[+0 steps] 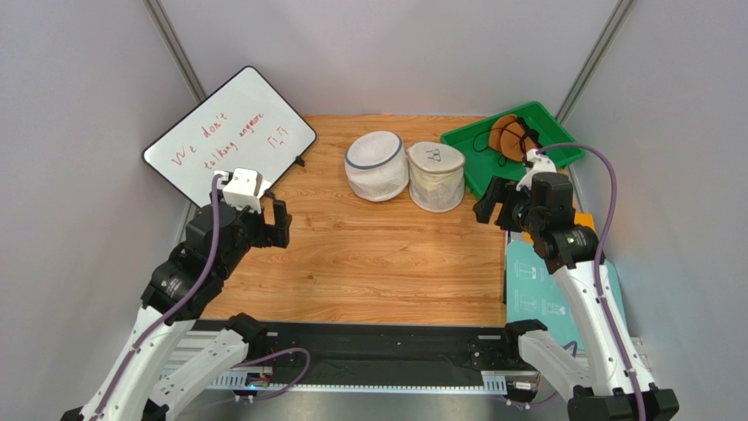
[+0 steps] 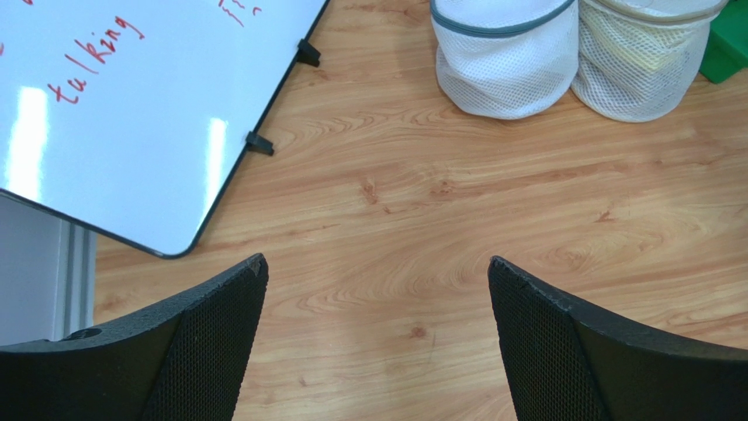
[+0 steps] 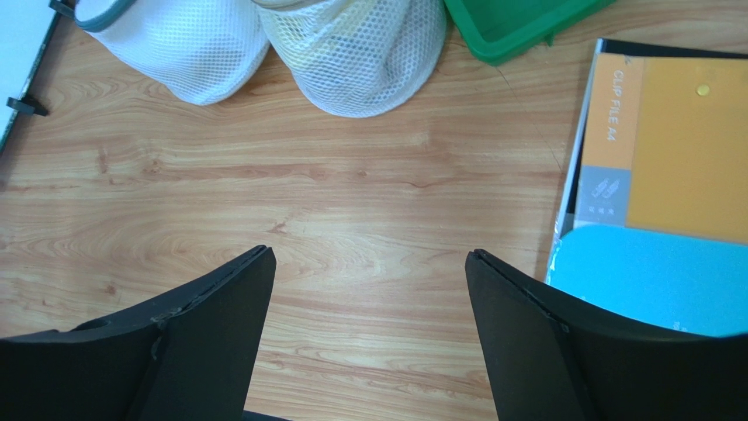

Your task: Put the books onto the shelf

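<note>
Left fingers [image 2: 193, 351] and right fingers [image 3: 202, 342] spread wide, empty; books [image 3: 676, 132] lie flat, long axis near-to-far.

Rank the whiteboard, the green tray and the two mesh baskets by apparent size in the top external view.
1. whiteboard
2. green tray
3. blue-rimmed mesh basket and beige mesh basket: too alike to rank.

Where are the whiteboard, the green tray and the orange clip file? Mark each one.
whiteboard [image 1: 230, 133]: top external view, middle of white face.
green tray [image 1: 481, 167]: top external view, bare floor near front corner.
orange clip file [image 3: 680, 149]: right wrist view, middle of orange cover.
</note>
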{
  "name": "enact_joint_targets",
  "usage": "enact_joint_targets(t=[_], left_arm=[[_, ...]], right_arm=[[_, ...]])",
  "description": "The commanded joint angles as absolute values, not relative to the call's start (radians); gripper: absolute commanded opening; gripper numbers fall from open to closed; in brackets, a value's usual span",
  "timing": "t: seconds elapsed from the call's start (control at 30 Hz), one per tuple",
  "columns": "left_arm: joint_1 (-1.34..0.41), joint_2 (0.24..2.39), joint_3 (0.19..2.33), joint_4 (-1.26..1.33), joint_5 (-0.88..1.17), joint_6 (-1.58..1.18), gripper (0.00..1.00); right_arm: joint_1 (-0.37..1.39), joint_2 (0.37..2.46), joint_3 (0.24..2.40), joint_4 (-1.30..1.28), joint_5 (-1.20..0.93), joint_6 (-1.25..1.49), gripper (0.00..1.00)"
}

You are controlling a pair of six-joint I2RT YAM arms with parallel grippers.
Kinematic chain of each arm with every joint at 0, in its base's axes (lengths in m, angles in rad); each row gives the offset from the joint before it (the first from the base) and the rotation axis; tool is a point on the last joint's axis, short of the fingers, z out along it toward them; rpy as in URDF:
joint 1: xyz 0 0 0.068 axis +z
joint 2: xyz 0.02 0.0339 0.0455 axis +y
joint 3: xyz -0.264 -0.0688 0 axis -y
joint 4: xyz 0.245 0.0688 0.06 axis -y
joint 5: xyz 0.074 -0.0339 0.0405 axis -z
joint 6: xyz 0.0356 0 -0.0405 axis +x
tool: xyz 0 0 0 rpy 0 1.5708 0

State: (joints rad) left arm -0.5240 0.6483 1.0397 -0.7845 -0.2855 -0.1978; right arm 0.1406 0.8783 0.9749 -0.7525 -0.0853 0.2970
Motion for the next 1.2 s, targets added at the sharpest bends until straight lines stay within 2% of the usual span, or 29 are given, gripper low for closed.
enact_joint_targets(t=[0.0,0.27,0.7,0.9,1.0,1.03,1.1,1.13,1.17], left_arm=[[-0.525,0.617,0.987,-0.687,-0.273,-0.1,1.0],[-0.525,0.584,0.885,-0.641,-0.302,-0.095,1.0],[-0.525,0.615,0.856,-0.637,-0.242,-0.118,1.0],[-0.525,0.591,0.85,-0.638,-0.253,-0.121,1.0],[-0.525,0.581,0.845,-0.638,-0.259,-0.12,1.0],[-0.525,0.581,0.845,-0.638,-0.261,-0.12,1.0],[-0.525,0.581,0.845,-0.64,-0.259,-0.123,1.0],[-0.525,0.583,0.844,-0.64,-0.258,-0.123,1.0],[-0.525,0.583,0.844,-0.64,-0.256,-0.123,1.0]], right_arm=[[0.135,0.978,1.08,-0.719,-0.15,0.281,0.86],[0.161,1.23,1.187,-0.6,-0.241,0.319,0.84],[0.256,1.728,1.33,-0.423,-0.097,0.347,0.82],[0.273,1.868,1.396,-0.385,-0.063,0.376,0.79],[0.273,1.867,1.373,-0.37,-0.066,0.391,0.55],[0.275,1.858,1.361,-0.362,-0.066,0.399,0.4],[0.275,1.823,1.323,-0.362,-0.066,0.399,0.23],[0.276,1.809,1.31,-0.368,-0.064,0.397,0.07],[0.278,1.775,1.296,-0.376,-0.06,0.396,0.01]])
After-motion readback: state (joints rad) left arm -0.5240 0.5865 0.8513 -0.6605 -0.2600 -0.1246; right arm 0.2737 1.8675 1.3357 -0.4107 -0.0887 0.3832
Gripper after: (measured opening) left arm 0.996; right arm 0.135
